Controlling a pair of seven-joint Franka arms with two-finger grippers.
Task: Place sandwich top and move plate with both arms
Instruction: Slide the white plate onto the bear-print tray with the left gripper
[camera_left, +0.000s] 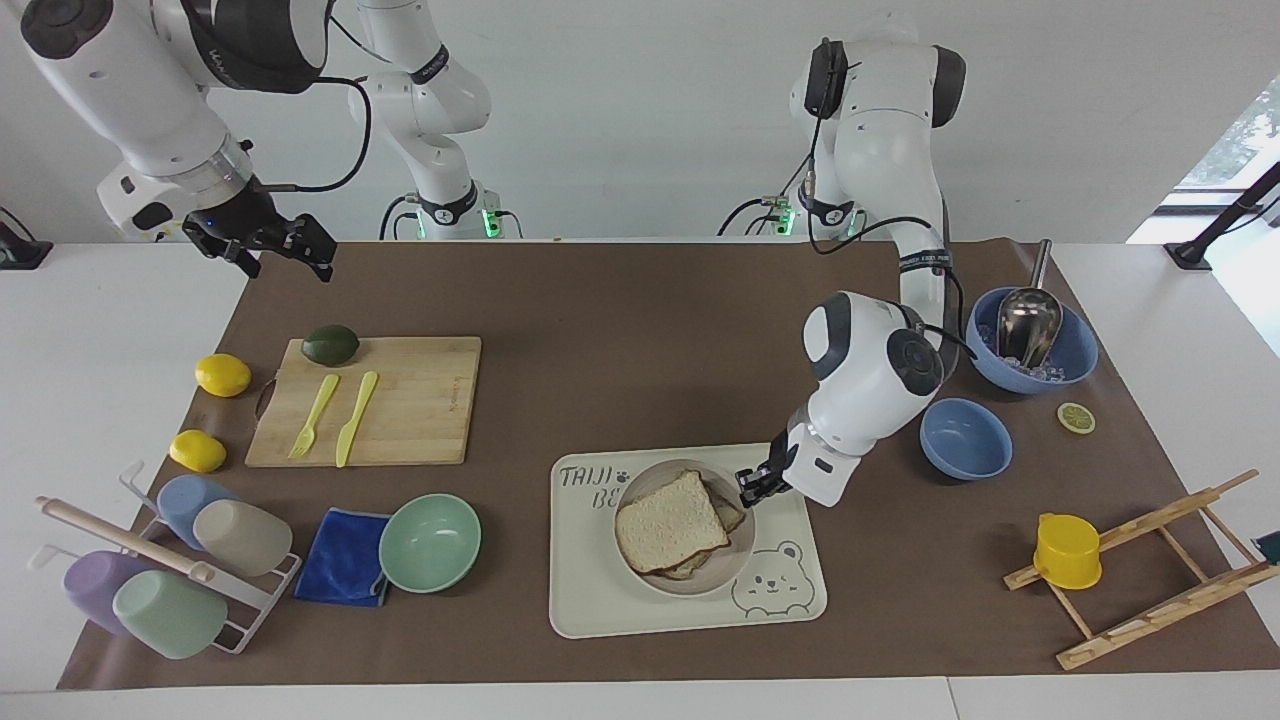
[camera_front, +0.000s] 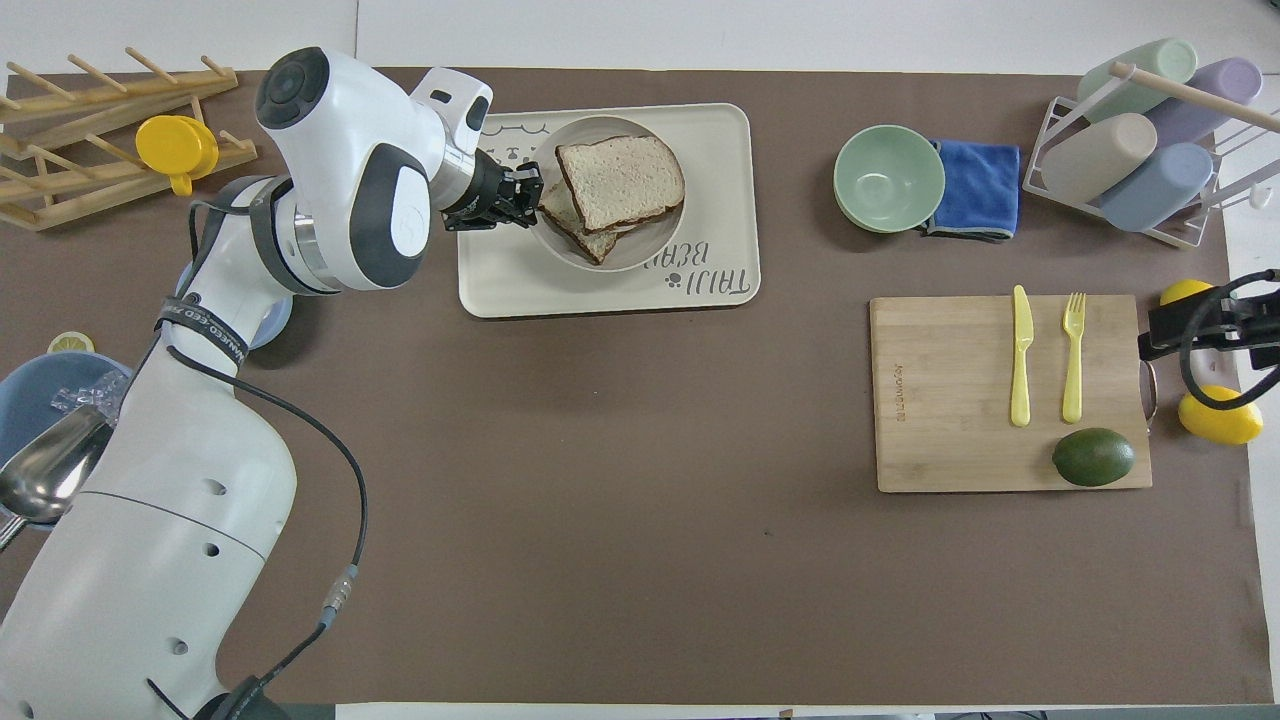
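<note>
The sandwich top (camera_left: 668, 520) (camera_front: 620, 182), a pale speckled slice with brown crust, lies on another slice (camera_left: 732, 514) in the round off-white plate (camera_left: 727, 562) (camera_front: 650, 245). The plate is over the middle of the cream bear-print tray (camera_left: 600, 605) (camera_front: 725, 135); I cannot tell whether it rests on the tray or hangs just above it. My left gripper (camera_left: 752, 487) (camera_front: 530, 190) is shut on the plate's rim, at the side toward the left arm's end. My right gripper (camera_left: 285, 262) (camera_front: 1160, 330) waits open in the air at the right arm's end, holding nothing.
A cutting board (camera_left: 420, 400) carries an avocado (camera_left: 330, 345), fork and knife. Two lemons (camera_left: 222, 375) lie beside it. A mint bowl (camera_left: 430, 542), blue cloth and cup rack (camera_left: 160, 570) stand farther out. Toward the left arm's end are two blue bowls (camera_left: 965, 438) and a wooden rack (camera_left: 1150, 570).
</note>
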